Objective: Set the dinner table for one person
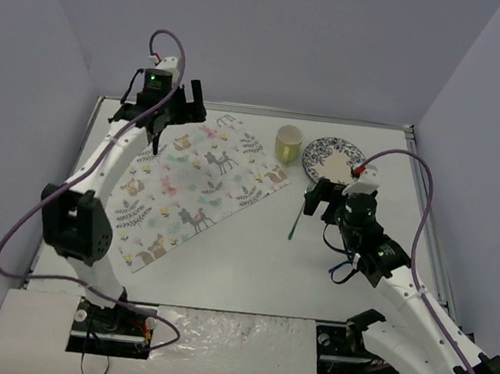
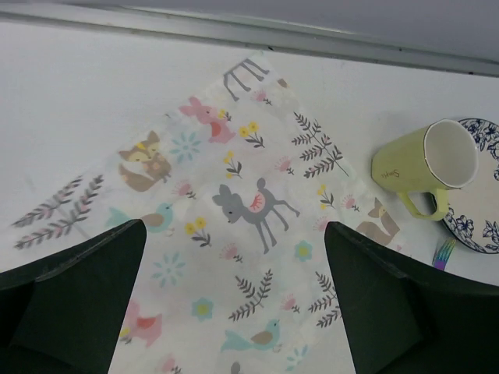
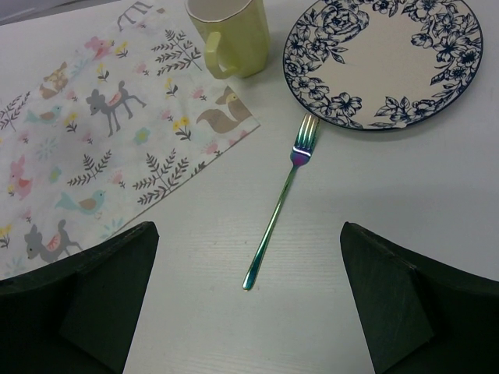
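Jaws wide, nothing held: your left gripper [image 2: 234, 312] over the placemat [image 2: 234, 195], your right gripper [image 3: 248, 304] by the fork [image 3: 282, 199].

on the dinner table [image 1: 250, 268]: placemat [image 1: 197, 190] left, mug [image 1: 288, 144] beside it, plate [image 1: 333, 159] right of mug, fork [image 1: 296, 218] before plate.

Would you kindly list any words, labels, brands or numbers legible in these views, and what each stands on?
No text can be read.
Yellow-green mug: a small gold mark on its side, too small to read.
Placemat, plate, fork: pictures and patterns only, no lettering.
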Controlling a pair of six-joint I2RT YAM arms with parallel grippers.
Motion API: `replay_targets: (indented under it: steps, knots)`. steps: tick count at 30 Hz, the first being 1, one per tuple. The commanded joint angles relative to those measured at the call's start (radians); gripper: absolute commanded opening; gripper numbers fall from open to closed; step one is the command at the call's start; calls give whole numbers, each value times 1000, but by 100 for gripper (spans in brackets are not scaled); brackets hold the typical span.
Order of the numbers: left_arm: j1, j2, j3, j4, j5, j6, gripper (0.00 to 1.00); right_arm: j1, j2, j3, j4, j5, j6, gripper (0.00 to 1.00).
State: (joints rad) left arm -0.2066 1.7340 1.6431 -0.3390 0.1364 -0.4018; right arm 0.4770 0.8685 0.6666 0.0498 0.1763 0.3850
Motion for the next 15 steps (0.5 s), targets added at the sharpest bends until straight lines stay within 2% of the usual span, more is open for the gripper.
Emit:
replay_targets:
  steps: [1, 3, 9, 12, 15]
  knots:
    - [17, -293, -46, -220, -210, 118, 97, -66, 55, 49, 143, -53, 54, 100]
    - [30, -379, -101, -251, -239, 124, 97, -132, 75, 44, 162, -96, 72, 100]
    - [79, -714, -441, -243, -301, 134, 97, -341, 137, -19, 303, -301, 168, 100]
    - [82, -837, -618, -208, -297, 126, 97, -450, 206, -42, 366, -407, 220, 100]
    - [82, -894, -696, -188, -283, 115, 97, -568, 269, -79, 498, -493, 286, 100]
